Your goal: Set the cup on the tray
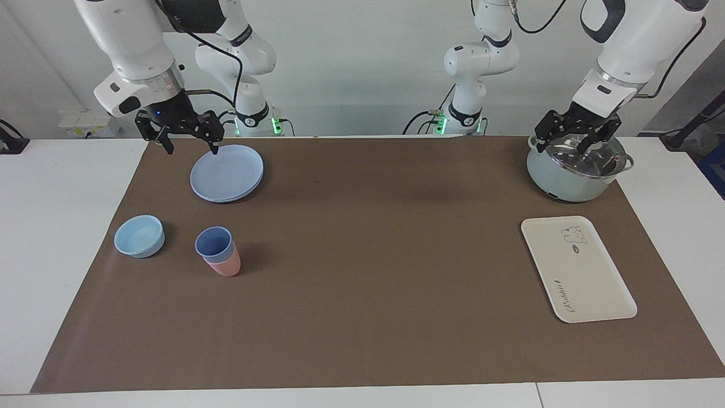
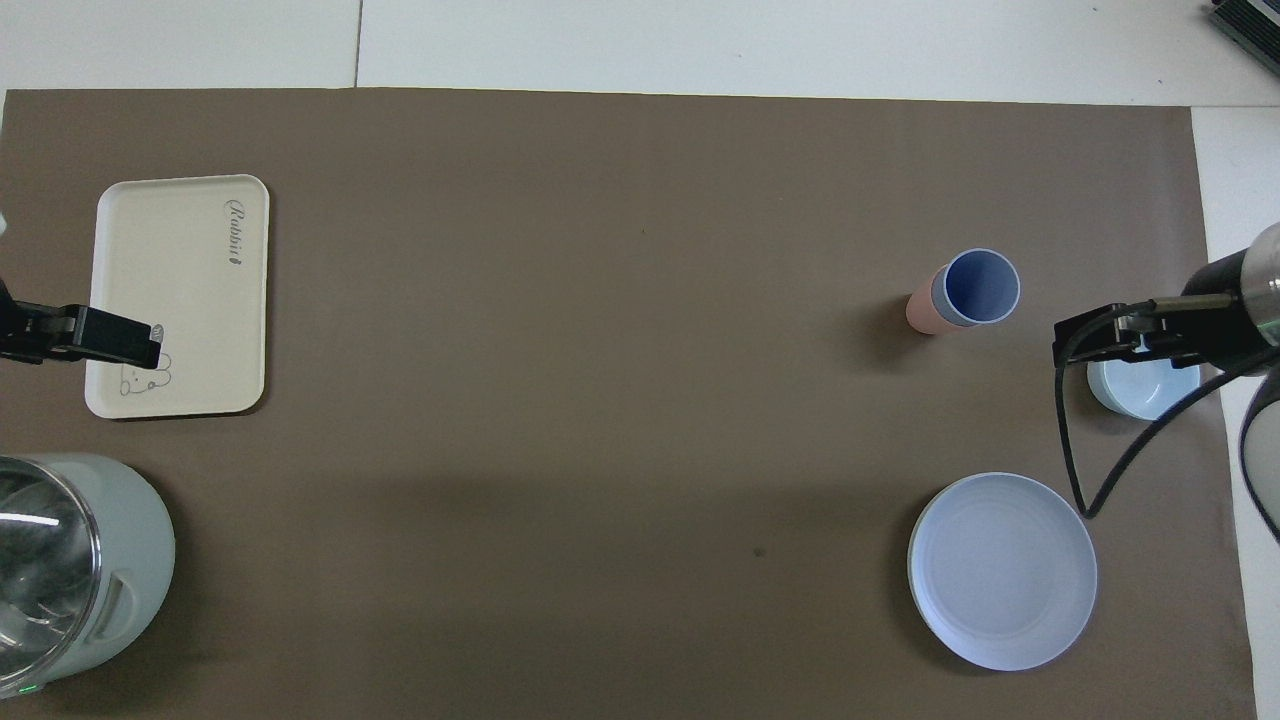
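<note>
- The cup (image 1: 214, 243) stands upright on the brown mat (image 1: 362, 272) toward my right arm's end of the counter (image 1: 56, 238), nested inside a pink tumbler (image 1: 224, 266) whose base shows beneath it.
- The cup is untouched; neither of my end effectors is on it.
- A light-blue bowl (image 1: 139, 236) sits just beside the stacked tumblers, closer to the counter's end and apart from them.
- A round blue plate (image 1: 227, 173) lies nearer to me than the cup, with clear mat between the two.
- My right end effector (image 1: 190, 139) hangs in the air over the mat next to the plate's rim, fingers spread wide and holding nothing.
- In the overhead view, my right end effector (image 2: 1100, 335) covers part of the bowl.
- The tray (image 1: 578, 269) lies flat toward my left arm's end of the counter, well apart from the cup, its surface bare apart from the bear drawing and the lettering.
- A pale green pot (image 1: 575, 170) with a glass lid stands nearer to me than the tray.
- My left end effector (image 1: 578, 139) hovers high above the counter near the tray and the pot, fingers spread and gripping nothing.
- Between cup and tray the mat is an open stretch.
</note>
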`<state>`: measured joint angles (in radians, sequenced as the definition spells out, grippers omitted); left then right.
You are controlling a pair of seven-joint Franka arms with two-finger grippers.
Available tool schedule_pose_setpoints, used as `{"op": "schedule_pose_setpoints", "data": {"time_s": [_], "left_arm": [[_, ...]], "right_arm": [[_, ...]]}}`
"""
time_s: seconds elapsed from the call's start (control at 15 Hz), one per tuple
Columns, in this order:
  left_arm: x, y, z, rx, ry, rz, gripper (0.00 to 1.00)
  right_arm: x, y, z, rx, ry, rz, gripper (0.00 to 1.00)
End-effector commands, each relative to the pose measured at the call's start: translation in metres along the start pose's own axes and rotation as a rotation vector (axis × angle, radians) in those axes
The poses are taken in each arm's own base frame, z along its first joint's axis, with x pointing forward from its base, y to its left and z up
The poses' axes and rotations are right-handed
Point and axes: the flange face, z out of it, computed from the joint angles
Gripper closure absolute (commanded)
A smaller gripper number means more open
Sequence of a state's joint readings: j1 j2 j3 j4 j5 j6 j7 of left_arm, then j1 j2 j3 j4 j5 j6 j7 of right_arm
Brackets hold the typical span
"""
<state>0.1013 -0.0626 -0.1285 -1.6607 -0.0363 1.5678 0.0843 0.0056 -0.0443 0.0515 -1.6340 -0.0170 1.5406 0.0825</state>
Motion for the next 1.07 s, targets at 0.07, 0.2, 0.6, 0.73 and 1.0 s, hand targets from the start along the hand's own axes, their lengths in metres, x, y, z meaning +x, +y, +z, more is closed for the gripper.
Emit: {"op": "schedule_pose_setpoints", "data": {"time_s": [0.07, 0.2, 0.6, 0.73, 1.0], "left_arm": [[0.0, 0.002, 0.002, -0.017, 0.012, -0.002, 0.0], [-0.002, 0.004, 0.006, -0.017, -0.001, 0.0, 0.0], [-0.001, 0.007, 0.007, -0.017, 0.001, 0.005, 0.0], [-0.001, 0.007, 0.006, -0.016, 0.004, 0.002, 0.0], [-0.002, 0.008, 0.008, -0.016, 0.0, 0.001, 0.0]], "right_arm": [[-0.003, 0.012, -0.003, 0.0, 0.032, 0.042, 0.03], [0.006, 0.015, -0.004, 0.011, 0.046, 0.149, 0.05], [0.071, 0.045, 0.003, 0.044, 0.102, 0.638, 0.1], [0.091, 0.051, 0.016, 0.077, 0.08, 0.765, 0.1], [0.125, 0.087, 0.064, 0.171, -0.03, 0.921, 0.09]]}}
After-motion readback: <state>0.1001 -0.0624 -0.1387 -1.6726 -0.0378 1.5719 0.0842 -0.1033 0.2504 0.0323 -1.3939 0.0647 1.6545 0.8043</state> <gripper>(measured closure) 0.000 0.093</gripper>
